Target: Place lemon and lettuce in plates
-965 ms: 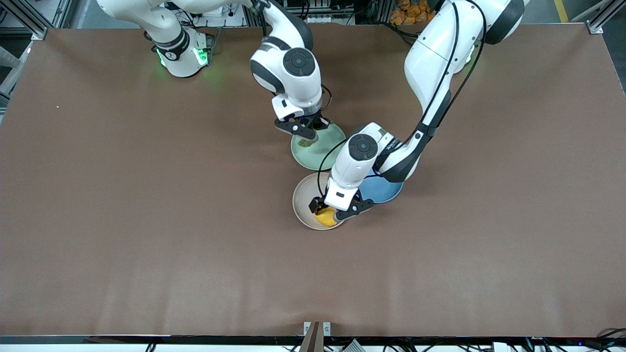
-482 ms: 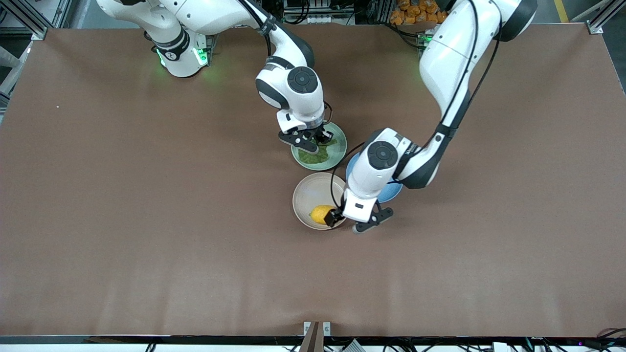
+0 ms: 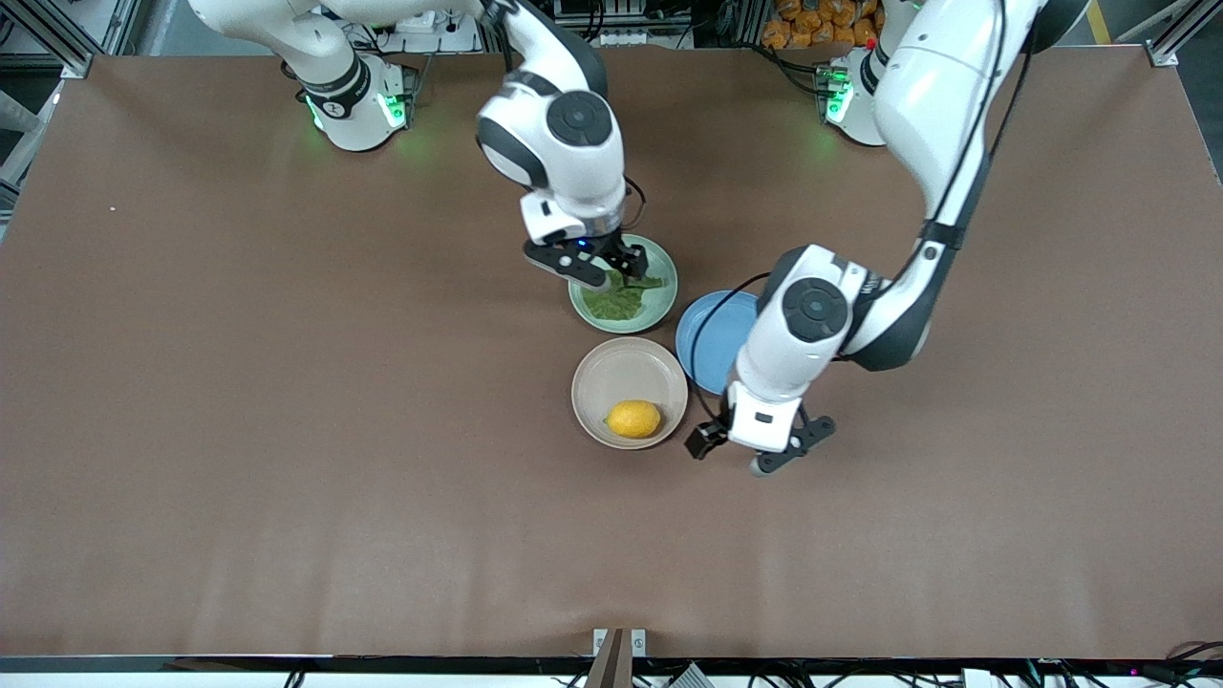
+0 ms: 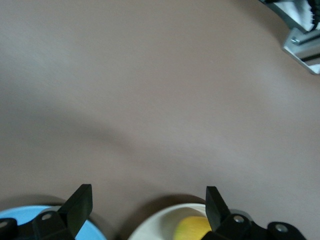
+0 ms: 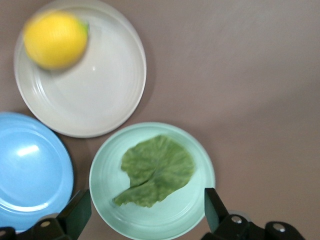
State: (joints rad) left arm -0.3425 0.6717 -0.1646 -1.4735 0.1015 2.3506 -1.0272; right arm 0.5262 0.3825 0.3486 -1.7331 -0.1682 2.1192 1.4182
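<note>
The yellow lemon [image 3: 633, 419] lies in the beige plate [image 3: 602, 368], also seen in the right wrist view [image 5: 56, 39] and the left wrist view [image 4: 192, 229]. The dark green lettuce [image 3: 619, 298] lies flat in the mint green plate [image 3: 666, 284], as the right wrist view [image 5: 157, 170] shows. My left gripper [image 3: 757, 451] is open and empty over the bare table beside the beige plate. My right gripper [image 3: 600, 268] is open and empty above the mint plate's edge.
An empty blue plate [image 3: 712, 330] sits beside the other two, toward the left arm's end, partly under the left arm. Brown table [image 3: 287, 430] stretches wide on both ends and nearer the front camera.
My left gripper let go of the lemon and drew away from the beige plate toward the left arm's end. My right gripper released the lettuce and rose above the mint plate.
</note>
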